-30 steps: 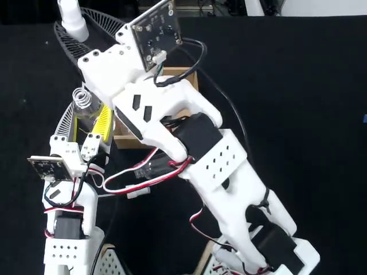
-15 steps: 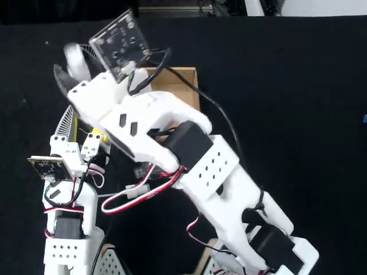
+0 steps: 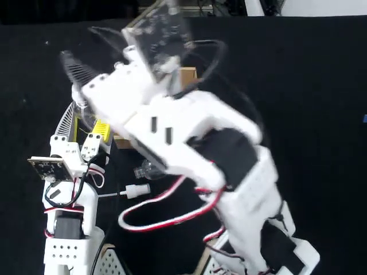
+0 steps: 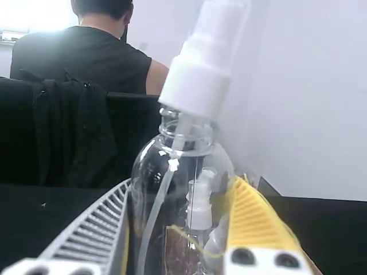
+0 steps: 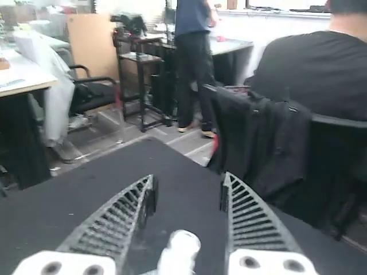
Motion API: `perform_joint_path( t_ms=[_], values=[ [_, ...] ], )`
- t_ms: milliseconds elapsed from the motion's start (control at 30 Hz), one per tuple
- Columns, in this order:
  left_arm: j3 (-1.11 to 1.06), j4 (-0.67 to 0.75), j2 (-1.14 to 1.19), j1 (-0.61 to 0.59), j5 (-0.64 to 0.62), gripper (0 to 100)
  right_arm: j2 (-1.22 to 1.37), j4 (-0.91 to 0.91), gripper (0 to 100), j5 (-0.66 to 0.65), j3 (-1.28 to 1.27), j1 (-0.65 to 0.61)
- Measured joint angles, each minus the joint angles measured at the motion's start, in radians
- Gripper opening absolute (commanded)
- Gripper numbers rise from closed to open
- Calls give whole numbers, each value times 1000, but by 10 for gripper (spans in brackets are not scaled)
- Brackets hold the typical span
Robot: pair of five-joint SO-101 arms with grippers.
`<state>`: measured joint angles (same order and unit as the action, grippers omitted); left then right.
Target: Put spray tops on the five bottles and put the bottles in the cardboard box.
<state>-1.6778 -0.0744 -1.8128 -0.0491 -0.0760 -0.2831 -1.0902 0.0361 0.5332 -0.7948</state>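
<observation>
My left gripper is shut on a clear bottle, held upright between its grey and yellow fingers. In the high view that bottle stands at the left, above the left gripper. A white spray top sits tilted on the bottle's neck, its tube hanging inside. My right gripper comes down from above and is part open around the spray top, which lies deep between its dark fingers. In the high view the right gripper is blurred, just over the bottle.
The cardboard box lies behind the right arm, mostly hidden by it. A second clear bottle lies on its side on the black table under that arm. Loose cables trail between the two arm bases. People sit in the room behind.
The right arm has moved only a little, and its gripper, nearly shut before, is now part open around the spray top. The left arm has kept still.
</observation>
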Motion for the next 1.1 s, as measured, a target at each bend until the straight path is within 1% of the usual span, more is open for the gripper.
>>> perform_joint_path(
  t_ms=[133,200,267,333,467,633,700,800,900,1000,1100],
  values=[
    [0,0,0,0,0,30,-2,-135,16,0,32,152],
    [0,-21,0,0,0,30,-2,-195,12,0,34,252],
    [0,-23,0,-34,0,30,-2,-252,12,0,34,350],
    [0,-23,0,-80,0,30,-2,-308,11,0,34,417],
    [0,-23,0,-199,0,30,-2,-399,11,0,6,480],
    [0,-23,0,-347,0,30,-11,-414,11,-2,-130,506],
    [0,-12,23,-397,0,30,-49,-381,11,-2,-226,506],
    [-5,72,115,-454,0,30,-172,-258,11,-5,-431,506],
    [-5,221,255,-494,0,30,-334,-74,11,-44,-697,506],
    [-6,391,425,-502,0,30,-488,115,11,-77,-980,506],
    [-2,563,620,-514,0,30,-586,235,11,-86,-1203,506]
  ],
)
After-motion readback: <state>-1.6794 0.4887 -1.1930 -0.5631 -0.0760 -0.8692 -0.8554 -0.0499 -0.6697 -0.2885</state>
